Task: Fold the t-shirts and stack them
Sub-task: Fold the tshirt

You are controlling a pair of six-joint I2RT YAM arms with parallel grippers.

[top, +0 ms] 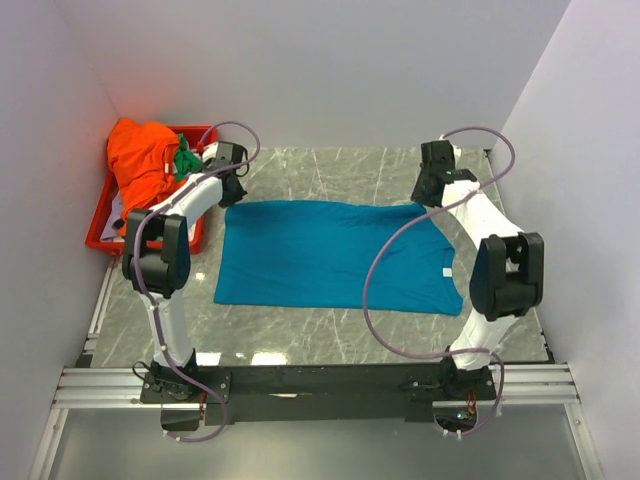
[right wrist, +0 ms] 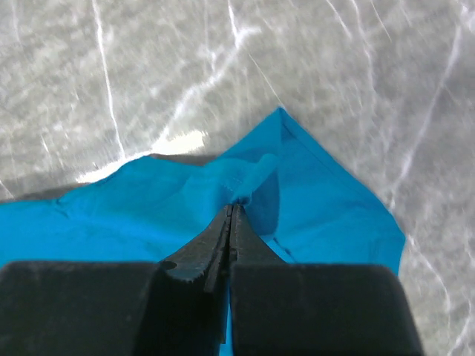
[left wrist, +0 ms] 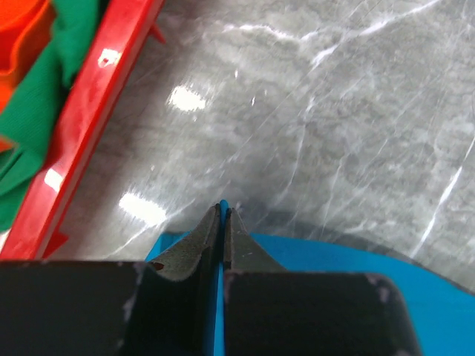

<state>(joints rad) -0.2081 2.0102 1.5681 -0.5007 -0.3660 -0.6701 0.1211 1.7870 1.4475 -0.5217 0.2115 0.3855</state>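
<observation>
Left wrist view shows the left pincer pressed together on a thin edge of the teal-blue t-shirt, which is spread on the surface behind it. The right pincer pinches a pucker near a corner, and either hold could slip and skew the fold. Left of the left pincer, the red tray with the green t-shirt and orange t-shirt could catch a sideways swing.

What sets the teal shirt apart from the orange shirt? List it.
The teal shirt lies spread flat on the table; the orange shirt sits crumpled in the red tray. The left hand and right hand pinch the teal shirt; nothing holds the orange shirt. Both are plain cloth.
</observation>
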